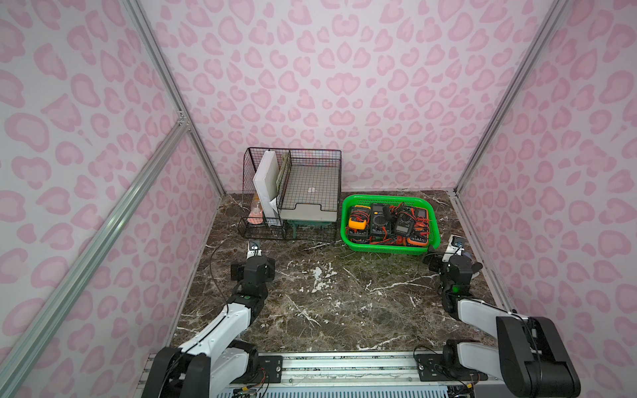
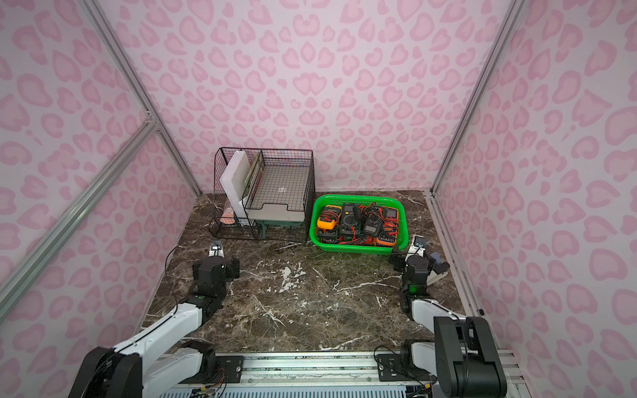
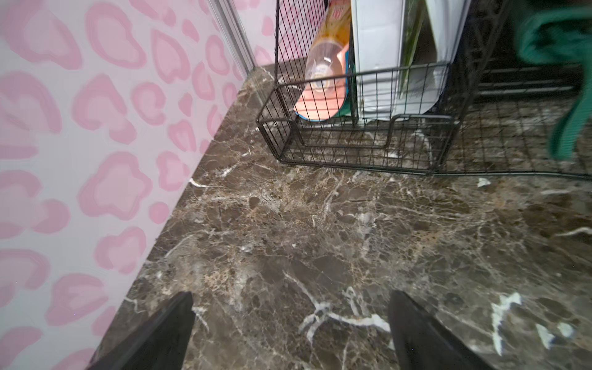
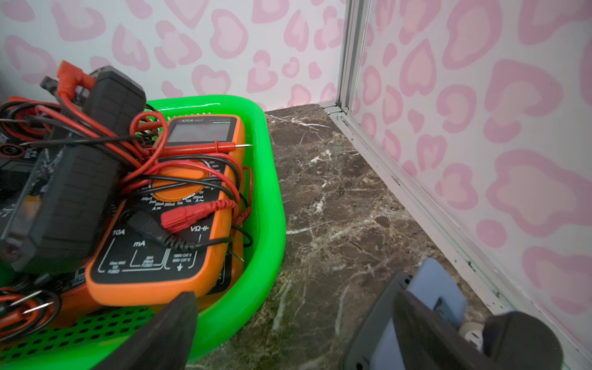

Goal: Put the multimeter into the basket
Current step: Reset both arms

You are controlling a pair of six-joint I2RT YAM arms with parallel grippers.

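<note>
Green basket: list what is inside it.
The green basket holds a pile of multimeters, orange and black, tangled in red and black test leads. An orange multimeter lies near the rim. The pile hides most of the floor and anything beneath.

In a top view, left arm [image 1: 220,320] lower left, right arm [image 1: 482,313] lower right, both bent forward. 2 grippers spread wide: left gripper [image 3: 291,294], right gripper [image 4: 294,296].
</note>
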